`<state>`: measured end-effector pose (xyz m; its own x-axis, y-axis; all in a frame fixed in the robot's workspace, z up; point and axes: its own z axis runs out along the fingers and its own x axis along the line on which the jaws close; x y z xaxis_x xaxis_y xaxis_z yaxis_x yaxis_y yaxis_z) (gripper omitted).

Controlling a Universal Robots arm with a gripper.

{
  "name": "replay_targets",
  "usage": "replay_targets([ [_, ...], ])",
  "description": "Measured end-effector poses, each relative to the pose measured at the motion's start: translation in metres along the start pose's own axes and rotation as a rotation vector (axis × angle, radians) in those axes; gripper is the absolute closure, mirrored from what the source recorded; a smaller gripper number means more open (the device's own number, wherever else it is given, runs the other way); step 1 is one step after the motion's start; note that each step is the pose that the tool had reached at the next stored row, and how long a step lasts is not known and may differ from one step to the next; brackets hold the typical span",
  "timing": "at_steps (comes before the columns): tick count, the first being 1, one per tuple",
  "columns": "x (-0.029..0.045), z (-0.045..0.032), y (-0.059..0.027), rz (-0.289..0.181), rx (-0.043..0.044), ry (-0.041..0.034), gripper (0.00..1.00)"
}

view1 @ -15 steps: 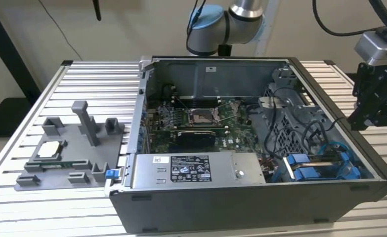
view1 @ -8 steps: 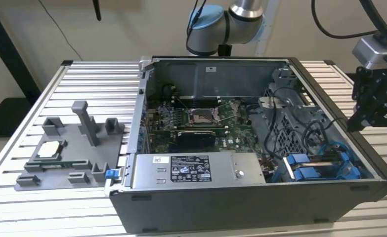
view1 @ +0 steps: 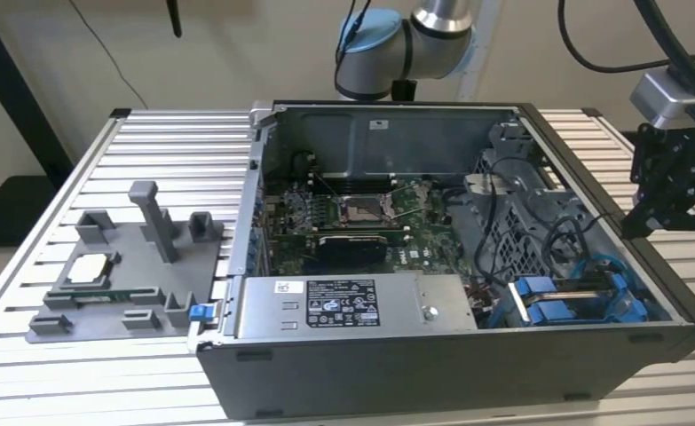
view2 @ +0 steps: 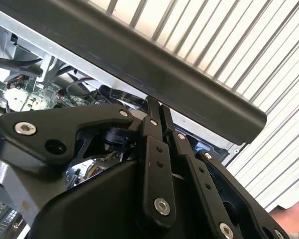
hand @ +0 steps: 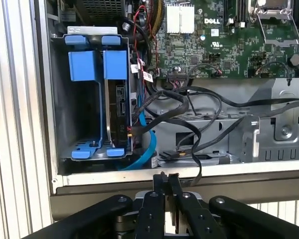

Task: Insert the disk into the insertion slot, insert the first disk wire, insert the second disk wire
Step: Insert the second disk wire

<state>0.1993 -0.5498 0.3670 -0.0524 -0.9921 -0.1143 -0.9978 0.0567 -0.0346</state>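
Note:
The disk (hand: 116, 110) stands on edge in its blue caddy inside the insertion slot (hand: 82, 124), a grey bay with blue fittings at the case's corner (view1: 574, 298). A blue wire (hand: 148, 145) and black wires (hand: 189, 102) loop beside the disk's end. I cannot tell whether any of them is plugged in. My gripper (hand: 165, 180) is shut with a thin black wire between its fingers. It hovers outside the case, just beyond the wall nearest the bay. In the exterior view the gripper (view1: 634, 222) is at the case's right side. In the second wrist view the black fingers (view2: 153, 119) press together under the case rim.
The open computer case (view1: 584, 364) lies on a slatted metal table (view1: 158, 142). Inside are the motherboard (view1: 359, 217) and a silver power supply (view1: 347, 306). A grey fixture (view1: 122, 266) with small parts stands at the exterior view's left.

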Motion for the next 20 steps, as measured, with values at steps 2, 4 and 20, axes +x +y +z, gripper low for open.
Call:
replay_targets([
  [2,0.0,0.0,0.0,0.0,0.0,0.0002,1.0],
  [4,0.0,0.0002,0.0,0.0,0.0,-0.0002,1.0],
  [20,-0.001,-0.0106,0.0026,0.0,0.0,-0.0002,1.0],
])
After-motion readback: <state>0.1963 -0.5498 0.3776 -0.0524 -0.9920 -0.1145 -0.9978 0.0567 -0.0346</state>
